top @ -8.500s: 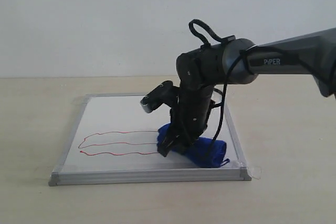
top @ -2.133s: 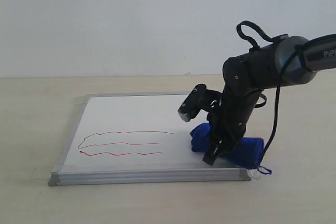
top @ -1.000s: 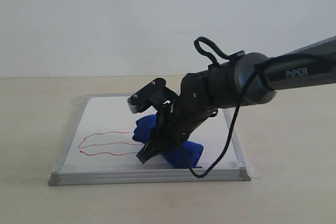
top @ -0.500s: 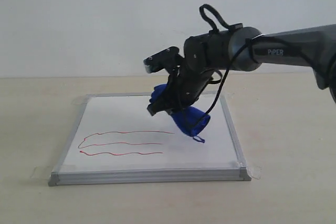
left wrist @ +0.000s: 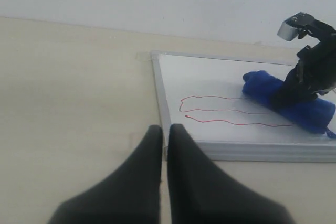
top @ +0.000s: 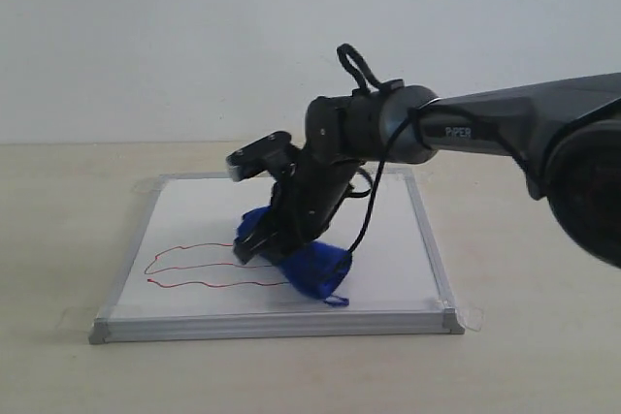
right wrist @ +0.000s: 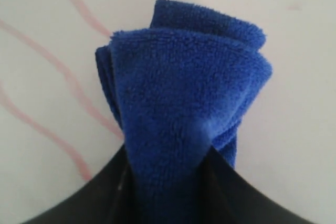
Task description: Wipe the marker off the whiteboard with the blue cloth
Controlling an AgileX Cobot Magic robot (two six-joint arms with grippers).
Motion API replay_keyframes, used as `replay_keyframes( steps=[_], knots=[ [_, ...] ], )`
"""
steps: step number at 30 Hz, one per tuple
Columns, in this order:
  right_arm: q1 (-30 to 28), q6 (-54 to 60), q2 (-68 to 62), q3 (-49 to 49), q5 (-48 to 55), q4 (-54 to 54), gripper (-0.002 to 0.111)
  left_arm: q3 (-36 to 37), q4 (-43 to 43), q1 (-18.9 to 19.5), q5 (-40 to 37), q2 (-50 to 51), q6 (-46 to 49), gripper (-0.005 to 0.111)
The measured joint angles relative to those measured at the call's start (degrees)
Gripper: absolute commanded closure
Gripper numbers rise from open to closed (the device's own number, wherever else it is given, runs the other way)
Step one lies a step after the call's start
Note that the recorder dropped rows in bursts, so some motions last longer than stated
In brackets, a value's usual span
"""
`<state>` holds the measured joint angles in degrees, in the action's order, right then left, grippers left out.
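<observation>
The whiteboard [top: 194,210] lies flat on the table, and the red marker [top: 189,284] loops across its left half. My right gripper [top: 250,251] is shut on the blue cloth [top: 315,270], pressing the bundle onto the board at the right end of the lines. Close up, the blue cloth [right wrist: 184,93] bulges out between the dark fingers of my right gripper [right wrist: 168,156], with faint marker [right wrist: 58,66] strokes beside it on the whiteboard [right wrist: 294,77]. My left gripper [left wrist: 164,128] is shut on nothing, low over the table beside the whiteboard [left wrist: 210,77]; from there the marker [left wrist: 226,111] and cloth [left wrist: 299,111] show.
The right arm [top: 466,128] reaches in from the right over the board's far edge. Tape tabs [top: 473,317] hold the board's corners to the tan table [top: 534,269]. A white wall [top: 194,36] stands behind.
Half a second ago the right gripper held the cloth on the board's far middle. It has come to the left, and the cloth now rests on the lines' right end.
</observation>
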<state>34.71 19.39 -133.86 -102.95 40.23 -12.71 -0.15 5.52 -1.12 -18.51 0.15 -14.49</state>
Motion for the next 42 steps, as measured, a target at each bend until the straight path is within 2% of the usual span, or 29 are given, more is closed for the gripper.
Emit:
replay_keyframes(
  steps=[4,8,10,16,19,21,23,26,29,31,32,36,38,41,42],
  knots=[
    [4.9,6.0,-0.1,-1.0,4.3,-7.1,0.109,0.0,0.0,0.0,0.0,0.0,0.0,0.103],
    [6.1,6.4,-0.4,-1.5,4.2,-5.6,0.109,0.0,0.0,0.0,0.0,0.0,0.0,0.103],
    [5.6,2.0,-0.6,-1.6,3.5,-1.3,0.109,0.0,0.0,0.0,0.0,0.0,0.0,0.103],
    [0.6,-17.5,-1.6,-2.1,-1.3,22.5,0.109,0.0,0.0,0.0,0.0,0.0,0.0,0.103],
    [-2.2,-21.4,-2.0,-2.1,-2.8,27.3,0.109,0.0,0.0,0.0,0.0,0.0,0.0,0.103],
    [-2.4,-21.0,-2.1,-2.1,-3.0,26.4,0.109,0.0,0.0,0.0,0.0,0.0,0.0,0.103],
    [-1.2,-13.3,-2.1,-2.1,-3.0,21.3,0.109,0.0,0.0,0.0,0.0,0.0,0.0,0.103],
    [3.6,0.0,-2.0,-2.3,-1.8,6.8,0.109,0.0,0.0,0.0,0.0,0.0,0.0,0.103],
    [6.4,2.7,-1.6,-2.3,-1.2,2.7,0.109,0.0,0.0,0.0,0.0,0.0,0.0,0.103],
    [5.9,1.3,-1.7,-2.3,-1.2,3.4,0.109,0.0,0.0,0.0,0.0,0.0,0.0,0.103],
    [5.0,-2.8,-1.5,-2.3,-1.3,5.4,0.109,0.0,0.0,0.0,0.0,0.0,0.0,0.103],
    [-0.7,-22.3,-1.8,-2.1,-3.0,24.5,0.109,0.0,0.0,0.0,0.0,0.0,0.0,0.103],
    [-2.3,-25.7,-1.8,-2.0,-2.7,27.2,0.109,0.0,0.0,0.0,0.0,0.0,0.0,0.103],
    [-1.2,-21.1,-1.8,-2.0,-3.3,22.9,0.109,0.0,0.0,0.0,0.0,0.0,0.0,0.103],
    [0.3,-14.6,-1.8,-2.0,-4.9,14.8,0.109,0.0,0.0,0.0,0.0,0.0,0.0,0.103]
  ],
)
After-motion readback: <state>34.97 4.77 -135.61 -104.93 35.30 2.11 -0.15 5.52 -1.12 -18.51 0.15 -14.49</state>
